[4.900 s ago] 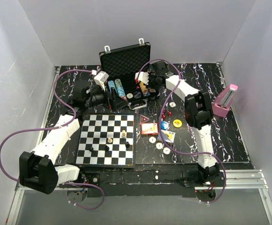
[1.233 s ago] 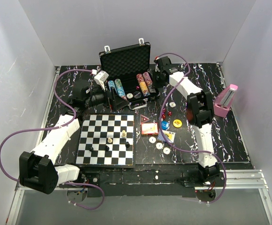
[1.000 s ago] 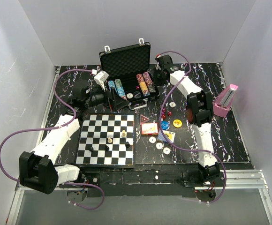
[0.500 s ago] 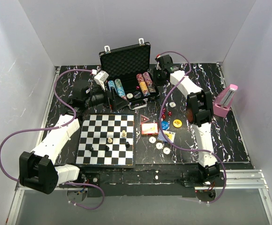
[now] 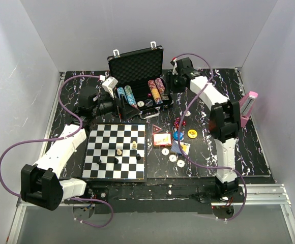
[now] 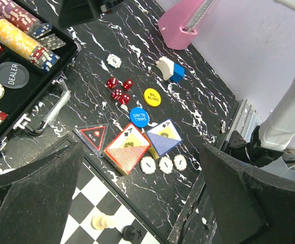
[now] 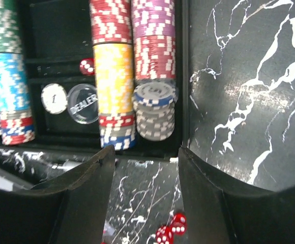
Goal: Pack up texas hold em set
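The right pincer [image 7: 145,152] has just let go and stands spread at 3 o'clock of the briefcase [image 5: 136,63], chip rows [image 7: 133,66] now inside, so the dice [image 6: 118,91] and cards [image 6: 128,151] at 5 o'clock wait next.

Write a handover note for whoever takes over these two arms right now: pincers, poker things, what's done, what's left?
Both empty: left pincer open, front-left of the briefcase; right pincer open by its right side.
Packed: chip rows, dealer button, one die.
Loose on the table: red deck, blue deck, red dice, big blind button, small blind button, all-in marker, white chips.
Left to do: load those, shut the briefcase.
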